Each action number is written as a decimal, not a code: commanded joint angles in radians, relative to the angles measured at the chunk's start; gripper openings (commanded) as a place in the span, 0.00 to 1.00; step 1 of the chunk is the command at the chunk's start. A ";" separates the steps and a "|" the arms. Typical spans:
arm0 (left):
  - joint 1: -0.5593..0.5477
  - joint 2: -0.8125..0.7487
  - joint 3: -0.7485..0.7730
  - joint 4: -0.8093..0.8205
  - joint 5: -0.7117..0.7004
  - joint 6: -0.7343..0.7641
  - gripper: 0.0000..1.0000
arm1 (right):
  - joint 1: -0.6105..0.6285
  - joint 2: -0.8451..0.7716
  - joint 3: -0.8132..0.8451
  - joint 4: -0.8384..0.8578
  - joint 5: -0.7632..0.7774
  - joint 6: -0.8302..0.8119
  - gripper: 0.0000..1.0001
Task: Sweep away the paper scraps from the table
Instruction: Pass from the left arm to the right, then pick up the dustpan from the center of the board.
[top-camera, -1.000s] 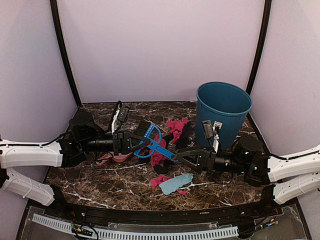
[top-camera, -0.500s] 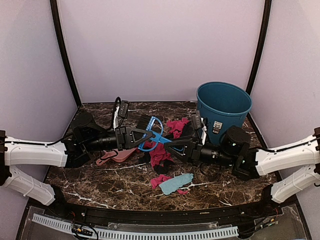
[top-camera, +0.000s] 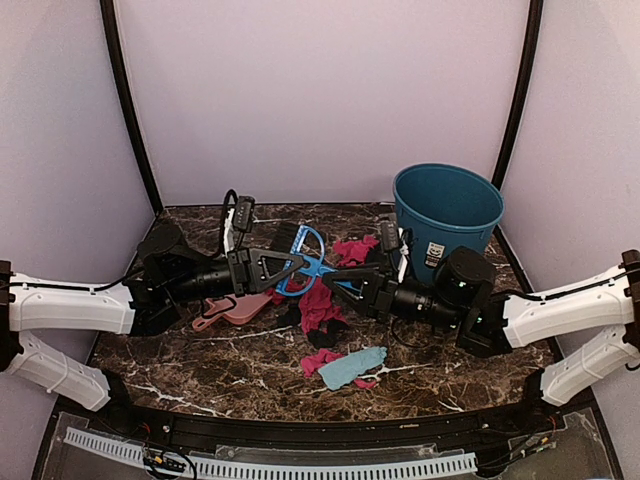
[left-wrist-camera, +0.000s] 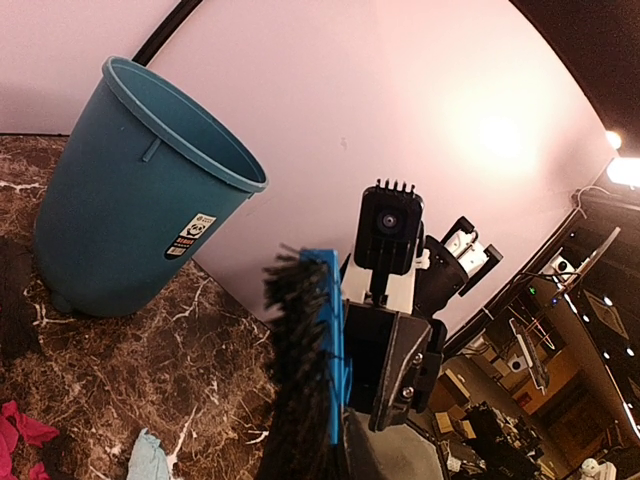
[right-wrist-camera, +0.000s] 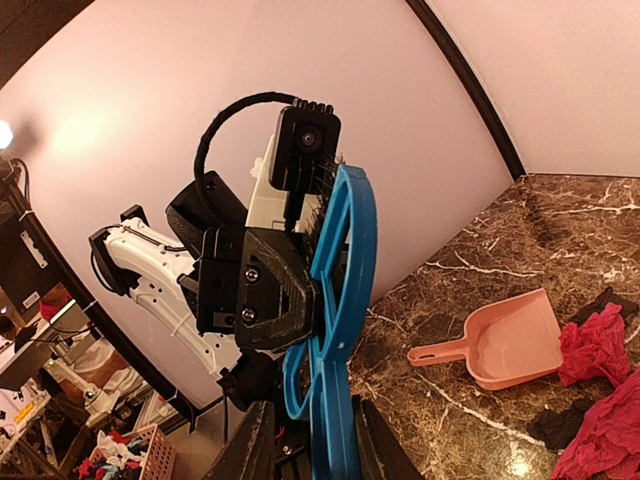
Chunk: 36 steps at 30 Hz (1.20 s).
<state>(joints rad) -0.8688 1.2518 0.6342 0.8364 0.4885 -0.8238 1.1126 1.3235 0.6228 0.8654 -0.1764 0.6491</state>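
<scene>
STATUS. Tabletop (top-camera: 200, 350): not cleared. Teal waste bin (top-camera: 447, 225) stands upright at upper right of the top view; its inside is not visible, contents unknown. Pink dustpan (top-camera: 235, 310) lies flat left of ctr, not held, pan empty as far as seen. Blue hand brush (top-camera: 305, 262) is held clear of the tabletop at ctr, bristles touching no scrap. Paper scraps (top-camera: 318, 305): magenta and black pieces are bunched at ctr, under and just below the brush, w/ more magenta toward the bin. One light blue scrap (top-camera: 352, 366) sits lower ctr w/ magenta beside it. Judgement: no effective sweeping done; all collecting and dumping are left to do.

ARM POSE. Both arms reach inward, low and near level, meeting tip to tip at ctr; left arm enters from the left edge, right arm from the right edge. Left fingers (top-camera: 280, 266): clamped on the brush at its head end; the left wrist view shows bristles and blue back rising from between them. Right fingers (top-camera: 350, 283): set either side of the brush handle. The right wrist view shows the handle running up between them, but whether they press on it cannot be told. Judgement: a brush transfer btwn arms, left to right.
</scene>
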 joint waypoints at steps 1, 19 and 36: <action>-0.004 -0.012 -0.013 0.033 -0.010 0.000 0.00 | -0.003 0.008 0.034 0.056 0.024 -0.016 0.25; -0.004 -0.012 -0.052 0.046 -0.027 0.006 0.02 | -0.002 0.015 0.017 0.023 0.064 -0.038 0.00; -0.005 -0.326 -0.189 -0.382 -0.312 0.081 0.73 | -0.003 -0.080 -0.079 -0.133 0.160 -0.113 0.00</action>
<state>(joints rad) -0.8692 1.0332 0.4824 0.6312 0.2981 -0.7628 1.1122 1.2789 0.5640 0.7486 -0.0666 0.5751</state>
